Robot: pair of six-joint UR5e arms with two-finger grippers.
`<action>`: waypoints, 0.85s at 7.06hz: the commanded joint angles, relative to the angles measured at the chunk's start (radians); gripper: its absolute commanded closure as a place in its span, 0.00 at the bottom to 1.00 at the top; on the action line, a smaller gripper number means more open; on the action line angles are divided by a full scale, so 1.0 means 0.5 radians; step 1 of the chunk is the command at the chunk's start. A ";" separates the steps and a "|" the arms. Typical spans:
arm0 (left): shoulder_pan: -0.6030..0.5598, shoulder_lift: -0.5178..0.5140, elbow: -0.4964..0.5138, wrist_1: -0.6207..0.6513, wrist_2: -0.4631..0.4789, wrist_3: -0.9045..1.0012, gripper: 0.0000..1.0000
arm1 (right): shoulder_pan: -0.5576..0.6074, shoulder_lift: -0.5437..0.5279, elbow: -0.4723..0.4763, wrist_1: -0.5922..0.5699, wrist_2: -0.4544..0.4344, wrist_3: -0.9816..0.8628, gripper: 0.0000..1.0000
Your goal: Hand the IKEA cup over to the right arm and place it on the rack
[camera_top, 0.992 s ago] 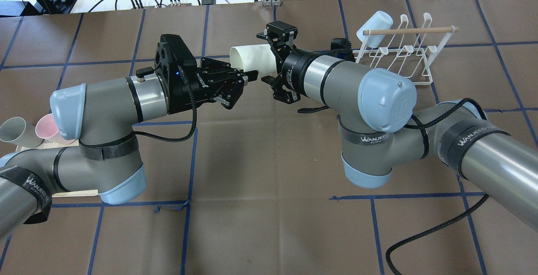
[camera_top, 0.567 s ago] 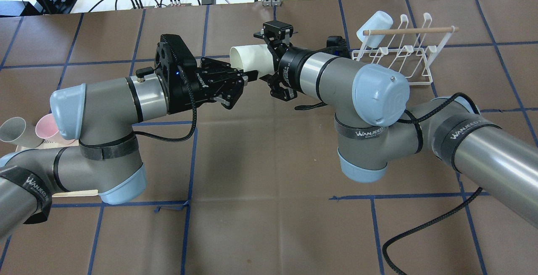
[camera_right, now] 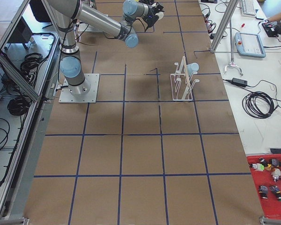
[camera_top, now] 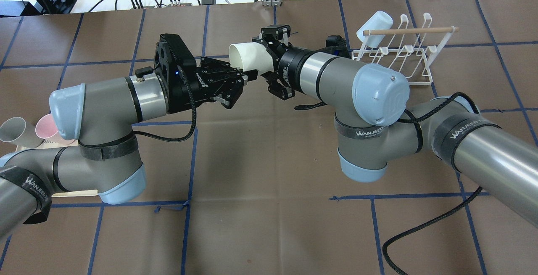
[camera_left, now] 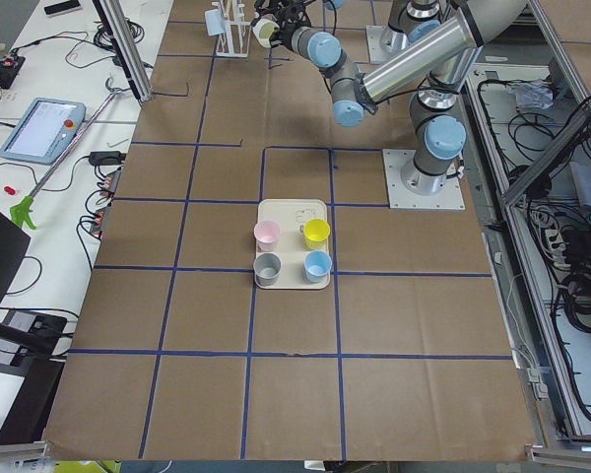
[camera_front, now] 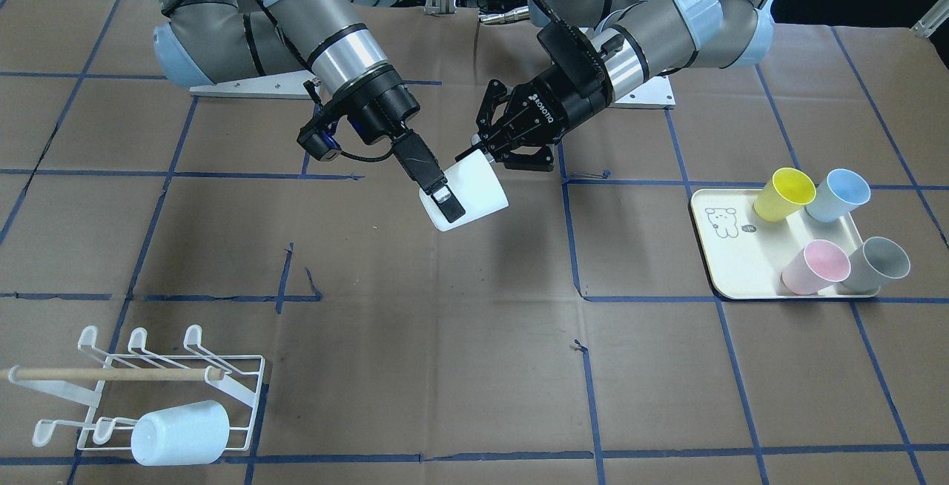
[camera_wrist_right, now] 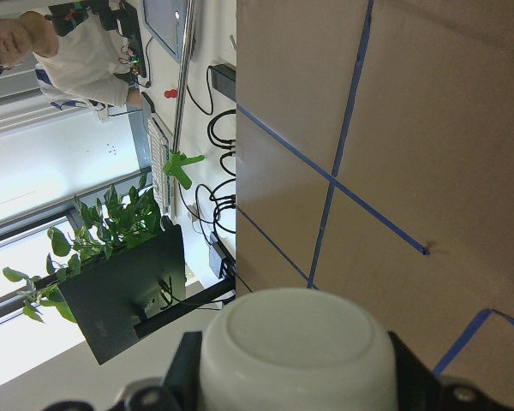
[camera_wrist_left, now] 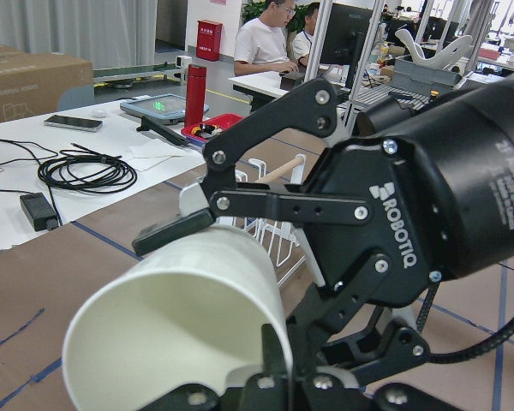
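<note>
A white cup [camera_top: 249, 56] hangs on its side above the table's middle, also seen in the front view [camera_front: 474, 190]. My right gripper [camera_top: 266, 62] is closing around its base end. The cup's base shows between the fingers in the right wrist view [camera_wrist_right: 295, 351]. My left gripper [camera_top: 243, 86] holds the cup by its open rim [camera_wrist_left: 180, 325]. The white wire rack [camera_top: 403, 52] with a wooden rod stands at the far right, holding one pale cup [camera_top: 375, 22].
A cream tray [camera_front: 730, 251] with a bear drawing carries yellow, blue, pink and grey cups on my left side. Cables and tools lie beyond the table's far edge. Operators sit past the rack in the left wrist view.
My right gripper has moved slightly and begun to close around the cup's base end. The left arm has stayed still.
</note>
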 commanded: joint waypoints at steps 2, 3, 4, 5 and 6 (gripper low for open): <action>0.000 0.000 0.015 0.001 0.003 -0.012 0.58 | 0.000 0.000 0.003 0.001 0.011 -0.009 0.62; 0.000 0.000 0.018 0.001 0.000 -0.076 0.34 | 0.000 -0.003 0.003 0.004 0.011 -0.009 0.64; 0.000 0.000 0.018 0.001 0.000 -0.086 0.09 | 0.000 -0.003 0.006 0.004 0.014 -0.006 0.65; 0.003 0.000 0.021 0.001 0.000 -0.104 0.01 | 0.000 -0.003 0.006 0.004 0.014 -0.006 0.66; 0.015 0.003 0.025 0.001 0.000 -0.126 0.01 | 0.000 -0.003 0.009 0.004 0.014 -0.006 0.67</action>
